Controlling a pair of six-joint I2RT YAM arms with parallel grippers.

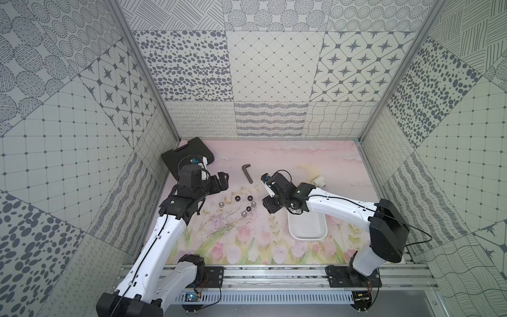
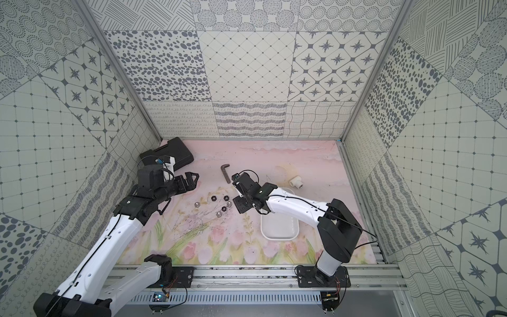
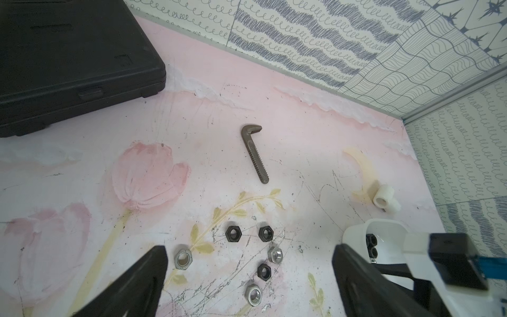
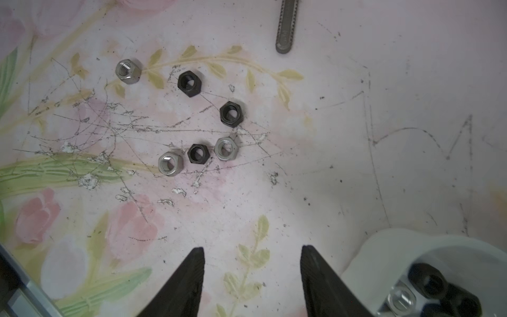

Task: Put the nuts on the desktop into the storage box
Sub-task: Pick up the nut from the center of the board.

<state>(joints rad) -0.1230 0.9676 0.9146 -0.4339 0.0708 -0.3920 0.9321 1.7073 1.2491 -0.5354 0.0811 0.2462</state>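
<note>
While the right pincer [image 4: 252,248] and the left pincer [image 3: 248,247] both hang with jaws spread, gripping nothing, six small hexagonal metal nuts [image 4: 198,153], three black and three silver, lie clustered on the scuffed pink tulip-printed counter [image 4: 343,192]; several more sit inside the shallow white glossy storage box [image 4: 384,247] beside the right pincer.

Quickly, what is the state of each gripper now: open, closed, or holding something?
Left gripper: open, holding nothing.
Right gripper: open, holding nothing.
</note>
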